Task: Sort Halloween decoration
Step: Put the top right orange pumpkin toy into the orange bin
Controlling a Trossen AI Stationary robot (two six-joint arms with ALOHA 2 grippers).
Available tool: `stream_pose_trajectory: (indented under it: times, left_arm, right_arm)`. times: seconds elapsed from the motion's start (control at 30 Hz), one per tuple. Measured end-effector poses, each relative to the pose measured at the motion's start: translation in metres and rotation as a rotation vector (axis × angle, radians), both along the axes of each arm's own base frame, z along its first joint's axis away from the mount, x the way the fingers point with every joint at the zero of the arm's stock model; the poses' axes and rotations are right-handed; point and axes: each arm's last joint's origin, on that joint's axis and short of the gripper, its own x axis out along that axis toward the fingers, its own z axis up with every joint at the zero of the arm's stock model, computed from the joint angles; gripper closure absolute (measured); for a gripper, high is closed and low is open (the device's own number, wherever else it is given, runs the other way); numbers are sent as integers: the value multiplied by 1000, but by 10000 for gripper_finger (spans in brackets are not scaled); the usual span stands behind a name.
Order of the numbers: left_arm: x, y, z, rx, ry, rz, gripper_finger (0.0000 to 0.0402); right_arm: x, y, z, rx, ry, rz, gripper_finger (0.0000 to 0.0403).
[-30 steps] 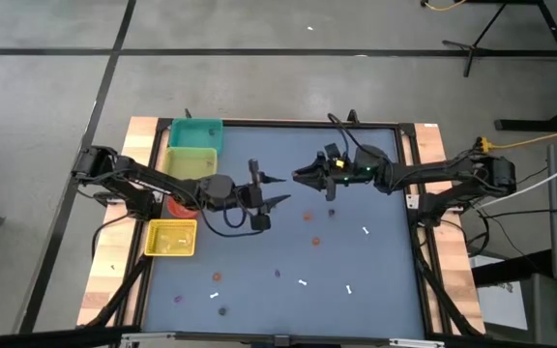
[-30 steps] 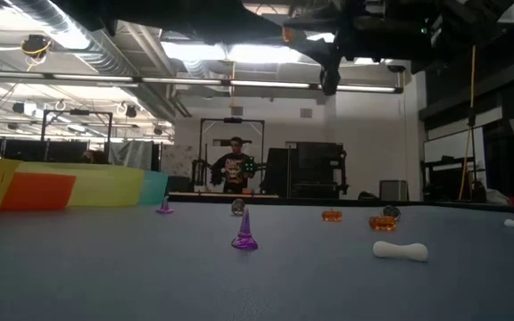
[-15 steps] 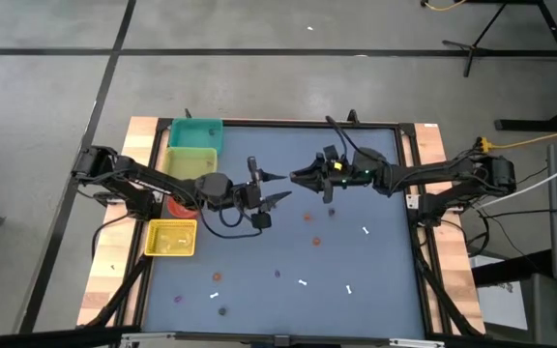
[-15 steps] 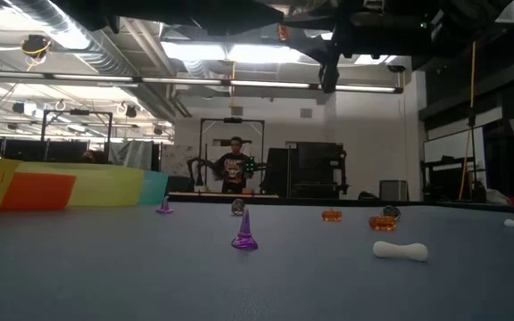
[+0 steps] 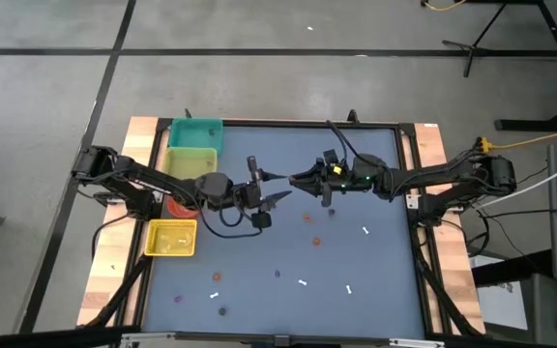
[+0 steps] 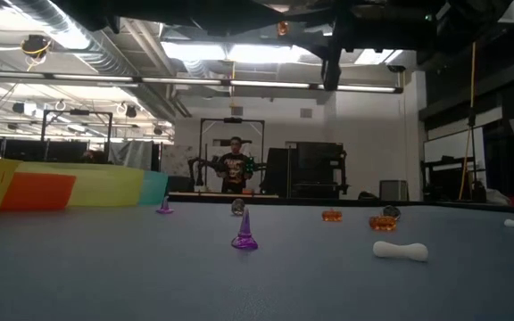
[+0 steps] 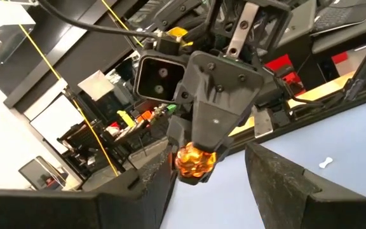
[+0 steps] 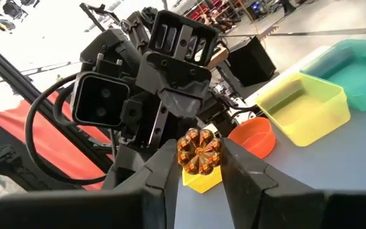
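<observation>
Halloween decoration (image 5: 311,216) mostly unsorted, strewn across table (image 5: 385,280).
Right gripper (image 8: 199,166) clamps orange pumpkin (image 8: 199,151) mid-air; left gripper (image 5: 277,188) spread, empty, facing it.

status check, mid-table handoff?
Right gripper shut on orange pumpkin, mid-air. Left gripper open, facing it. Nothing between them.

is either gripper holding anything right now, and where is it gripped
The right gripper holds a small orange pumpkin trinket, pinched by its sides between the fingertips. The left gripper, facing it over the table, stands open and empty.
</observation>
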Motion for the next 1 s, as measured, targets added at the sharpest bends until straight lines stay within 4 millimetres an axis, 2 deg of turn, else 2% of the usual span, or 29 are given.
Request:
stream_pose_trajectory:
  times: [0.47,0.7,1.0]
  left_arm:
    - [0,0,0,0,1,0,218]
    - [0,0,0,0,1,0,218]
    - [0,-1,0,1,1,-19,218]
  right_arm:
    - [0,3,0,36,0,-63,306]
    - [1,15,0,32,0,-57,306]
    - [3,14,-2,32,-2,-84,306]
